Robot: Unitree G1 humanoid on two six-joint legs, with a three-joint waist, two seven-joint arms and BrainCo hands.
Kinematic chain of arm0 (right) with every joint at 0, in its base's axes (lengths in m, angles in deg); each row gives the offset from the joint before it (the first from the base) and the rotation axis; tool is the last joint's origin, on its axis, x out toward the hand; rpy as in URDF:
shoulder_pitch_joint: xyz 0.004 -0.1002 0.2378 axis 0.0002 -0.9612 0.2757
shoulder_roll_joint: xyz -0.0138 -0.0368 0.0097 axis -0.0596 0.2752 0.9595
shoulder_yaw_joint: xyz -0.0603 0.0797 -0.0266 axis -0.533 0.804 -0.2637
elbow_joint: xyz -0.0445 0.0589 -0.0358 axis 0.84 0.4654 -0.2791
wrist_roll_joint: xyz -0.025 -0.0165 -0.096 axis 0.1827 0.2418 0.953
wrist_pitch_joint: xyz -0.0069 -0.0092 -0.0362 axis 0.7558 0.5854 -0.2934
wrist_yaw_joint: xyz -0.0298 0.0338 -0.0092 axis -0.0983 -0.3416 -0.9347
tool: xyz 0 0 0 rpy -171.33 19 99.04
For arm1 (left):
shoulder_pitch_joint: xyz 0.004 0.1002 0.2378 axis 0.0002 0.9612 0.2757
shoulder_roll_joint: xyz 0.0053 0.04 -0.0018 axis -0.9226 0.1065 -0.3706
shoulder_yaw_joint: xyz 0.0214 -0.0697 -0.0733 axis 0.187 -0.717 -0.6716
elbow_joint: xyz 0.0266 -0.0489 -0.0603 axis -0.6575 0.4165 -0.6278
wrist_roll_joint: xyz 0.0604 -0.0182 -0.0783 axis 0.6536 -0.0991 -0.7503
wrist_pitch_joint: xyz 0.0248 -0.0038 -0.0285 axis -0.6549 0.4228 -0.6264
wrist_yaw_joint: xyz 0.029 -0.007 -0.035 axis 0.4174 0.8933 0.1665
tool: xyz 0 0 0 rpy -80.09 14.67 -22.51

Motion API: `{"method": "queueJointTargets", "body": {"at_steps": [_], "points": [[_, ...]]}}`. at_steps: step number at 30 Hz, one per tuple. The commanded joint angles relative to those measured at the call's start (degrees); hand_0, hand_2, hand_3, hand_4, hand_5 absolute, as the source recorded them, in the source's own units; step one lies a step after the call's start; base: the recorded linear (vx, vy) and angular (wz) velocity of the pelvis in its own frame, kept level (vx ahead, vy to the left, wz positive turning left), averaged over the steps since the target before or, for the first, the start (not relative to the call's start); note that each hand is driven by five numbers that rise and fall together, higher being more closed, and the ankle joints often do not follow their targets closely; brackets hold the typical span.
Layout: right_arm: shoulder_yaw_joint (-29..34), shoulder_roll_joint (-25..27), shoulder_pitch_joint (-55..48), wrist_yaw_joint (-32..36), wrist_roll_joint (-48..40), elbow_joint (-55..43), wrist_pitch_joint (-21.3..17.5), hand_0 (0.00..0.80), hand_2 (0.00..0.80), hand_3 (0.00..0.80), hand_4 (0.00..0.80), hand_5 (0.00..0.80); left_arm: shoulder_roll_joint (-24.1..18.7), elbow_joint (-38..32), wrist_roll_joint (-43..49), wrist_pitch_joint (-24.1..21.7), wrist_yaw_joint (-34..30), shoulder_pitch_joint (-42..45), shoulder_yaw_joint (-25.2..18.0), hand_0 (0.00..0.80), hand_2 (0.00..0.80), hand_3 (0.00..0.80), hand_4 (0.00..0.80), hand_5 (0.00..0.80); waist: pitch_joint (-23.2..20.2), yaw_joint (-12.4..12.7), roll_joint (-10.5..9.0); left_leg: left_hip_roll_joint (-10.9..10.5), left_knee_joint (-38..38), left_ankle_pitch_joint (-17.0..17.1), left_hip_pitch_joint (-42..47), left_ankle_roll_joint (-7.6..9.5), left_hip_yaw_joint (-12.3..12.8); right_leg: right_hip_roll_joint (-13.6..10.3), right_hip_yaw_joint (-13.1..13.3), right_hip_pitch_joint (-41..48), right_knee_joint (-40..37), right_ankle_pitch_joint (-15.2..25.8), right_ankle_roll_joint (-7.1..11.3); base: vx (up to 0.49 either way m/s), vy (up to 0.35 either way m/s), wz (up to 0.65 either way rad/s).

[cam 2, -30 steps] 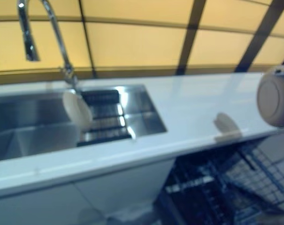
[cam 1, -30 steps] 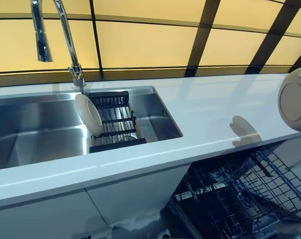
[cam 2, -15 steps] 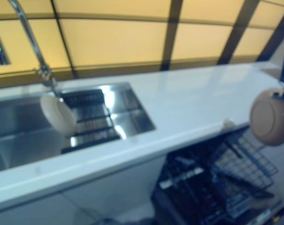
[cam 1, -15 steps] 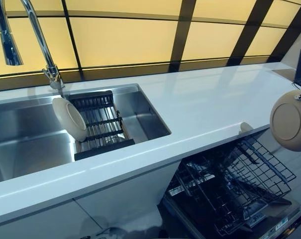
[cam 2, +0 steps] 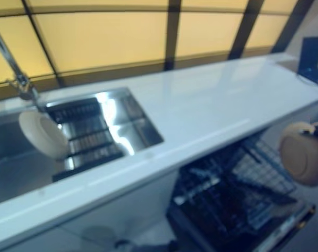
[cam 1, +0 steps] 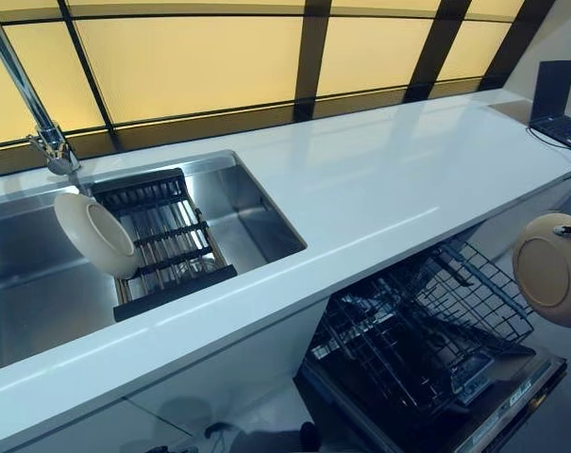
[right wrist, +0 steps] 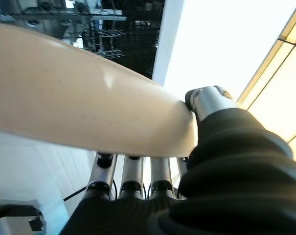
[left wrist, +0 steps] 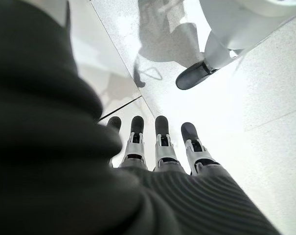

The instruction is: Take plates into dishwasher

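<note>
My right hand [right wrist: 152, 181] is shut on a beige plate [cam 1: 549, 271], pinching its rim between thumb and fingers; the plate fills the right wrist view [right wrist: 79, 93]. It hangs on edge at the far right, in front of the counter's long front edge and just to the right of the open dishwasher's wire rack [cam 1: 427, 321]. A second beige plate [cam 1: 94, 234] leans on the black drying rack [cam 1: 167, 241] in the steel sink [cam 1: 30, 283]. My left hand [left wrist: 157, 142] has straight fingers, holds nothing, and points down at the pale floor.
The white counter [cam 1: 379, 189] runs from the sink to the right. A tall chrome tap [cam 1: 35, 113] stands behind the sink. A dark laptop [cam 1: 557, 104] sits at the counter's far right end. The dishwasher door [cam 1: 455, 415] lies open below the counter.
The camera has swung right and down, shifting the whole scene left. The plate in my right hand has come down from counter height to beside the dishwasher rack.
</note>
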Motion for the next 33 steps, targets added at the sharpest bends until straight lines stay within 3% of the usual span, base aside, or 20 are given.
{"method": "queueJointTargets", "body": {"at_steps": [1,14,22,33], "points": [[3.9,-2.5,0.2,0.1,3.4,-3.5,-4.0,0.8,0.8,0.8,0.8,0.8,-2.5,2.5,1.2,-0.9,0.0,-1.8,-1.8,0.0,0.0,0.0,0.0,0.0,0.0,-0.2,-3.28,-0.1,0.2,-2.2,1.4,2.56,-0.8,-1.8,-1.6,2.4,0.2,-0.2,3.98,0.0,0.0,0.0],[6.0,-7.9,-8.6,1.8,5.7,-12.6,-5.2,0.8,0.8,0.8,0.8,0.8,-2.3,2.8,1.2,-1.4,-0.4,-2.0,-3.0,0.0,0.0,0.0,0.0,0.0,0.6,-0.8,-2.41,-0.2,0.2,-2.4,1.6,2.81,-0.5,-1.9,-1.4,2.3,0.2,-0.2,3.93,0.0,0.0,0.0],[3.7,-11.0,-8.6,1.2,6.3,-15.7,-4.8,0.8,0.8,0.8,0.8,0.8,-1.7,2.7,1.0,-1.9,-0.4,-2.0,-2.7,0.0,0.0,0.0,0.0,0.0,1.0,-0.3,-2.26,-0.2,0.2,-2.3,1.3,2.75,-1.0,-2.0,-2.0,2.3,0.2,-0.3,3.79,0.0,0.0,0.0],[-1.4,-14.9,-6.2,-0.8,12.9,-15.5,-8.3,0.8,0.8,0.8,0.8,0.8,-1.4,1.8,0.4,-1.7,0.2,-2.7,-1.9,0.0,0.0,0.0,0.0,0.0,1.7,1.3,-1.89,-0.3,0.2,-2.2,0.9,2.79,-2.4,-2.3,-2.9,2.5,0.2,-0.5,3.81,-0.001,0.0,0.0]]}}
